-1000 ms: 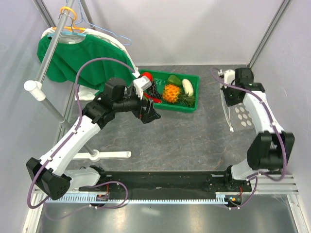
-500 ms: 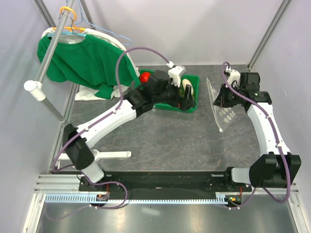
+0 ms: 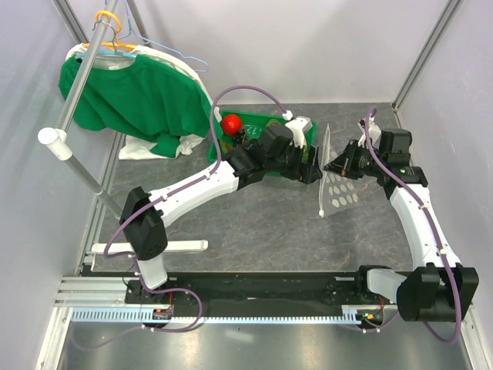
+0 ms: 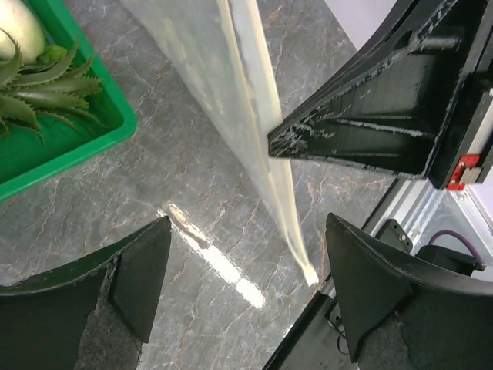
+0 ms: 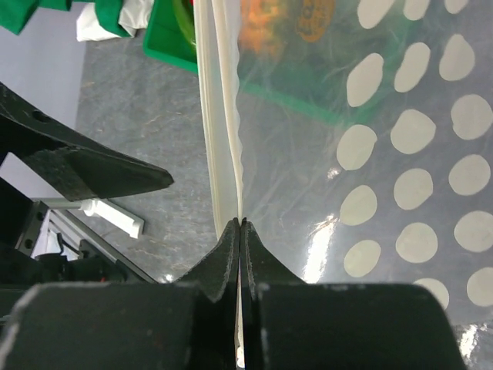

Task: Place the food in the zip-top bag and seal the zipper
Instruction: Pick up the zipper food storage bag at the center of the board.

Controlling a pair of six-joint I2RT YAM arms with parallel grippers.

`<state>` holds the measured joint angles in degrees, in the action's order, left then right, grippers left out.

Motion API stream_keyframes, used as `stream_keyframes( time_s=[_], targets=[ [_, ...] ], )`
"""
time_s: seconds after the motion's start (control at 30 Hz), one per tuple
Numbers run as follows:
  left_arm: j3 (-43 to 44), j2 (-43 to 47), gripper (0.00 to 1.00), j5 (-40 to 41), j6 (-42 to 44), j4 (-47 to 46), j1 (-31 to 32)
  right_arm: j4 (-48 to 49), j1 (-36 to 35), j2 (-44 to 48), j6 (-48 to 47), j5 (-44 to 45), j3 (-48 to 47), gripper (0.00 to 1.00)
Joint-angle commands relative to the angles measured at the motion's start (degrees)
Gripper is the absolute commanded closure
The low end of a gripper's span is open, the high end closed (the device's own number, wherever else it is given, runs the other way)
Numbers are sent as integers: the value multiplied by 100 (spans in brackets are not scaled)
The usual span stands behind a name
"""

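R grip point(image 5: 240, 231): pinches bag point(image 3: 343, 189) rim, just right of tray point(image 4: 115, 116).
L grip point(image 4: 246, 270): spread, empty, at zipper point(image 4: 250, 77).
Food point(image 4: 38, 92): in tray.
Tip: we nip one lip only, then part mouth.

The bag point(image 3: 343, 189) was clear glossy plastic with white dots, its zip strip point(image 5: 223, 139) milky and ribbed. The tray point(image 4: 108, 131) was shiny green plastic. The table point(image 3: 254, 223) was smooth, grey, marbled and faintly glossy. The left gripper point(image 4: 246, 270) had grainy matt black fingers point(image 4: 377, 293). The far-left shirt point(image 3: 131, 92) was green cloth.
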<state>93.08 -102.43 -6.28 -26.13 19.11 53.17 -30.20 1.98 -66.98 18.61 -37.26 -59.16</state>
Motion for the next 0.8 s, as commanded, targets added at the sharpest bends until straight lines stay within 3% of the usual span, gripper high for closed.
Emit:
stream_keyframes(
  time_s=[0.0,0.2,0.37,0.57,0.6,0.7,0.77],
  targets=[
    [351,-163,14,285,-86,-303,36,462,-75,185,397,-256,36,100],
    [474,-409,20,417,134,-277,53,479,-127,335,442,-335,1,100],
    [431,-436,31,794,231,-198,53,322,-136,475,363,-300,-61,100],
    [290,-330,59,769,222,-268,-8,-504,-163,397,-418,122,-350,100],
    [316,-347,72,717,231,-259,-17,-661,-171,379,-472,131,-368,100],
    [351,-400,98,234,135,-285,-34,-707,-163,352,-700,288,-342,100],
    [299,-330,98,-153,-102,-417,-26,-655,-163,344,-788,411,-246,83]
  ],
)
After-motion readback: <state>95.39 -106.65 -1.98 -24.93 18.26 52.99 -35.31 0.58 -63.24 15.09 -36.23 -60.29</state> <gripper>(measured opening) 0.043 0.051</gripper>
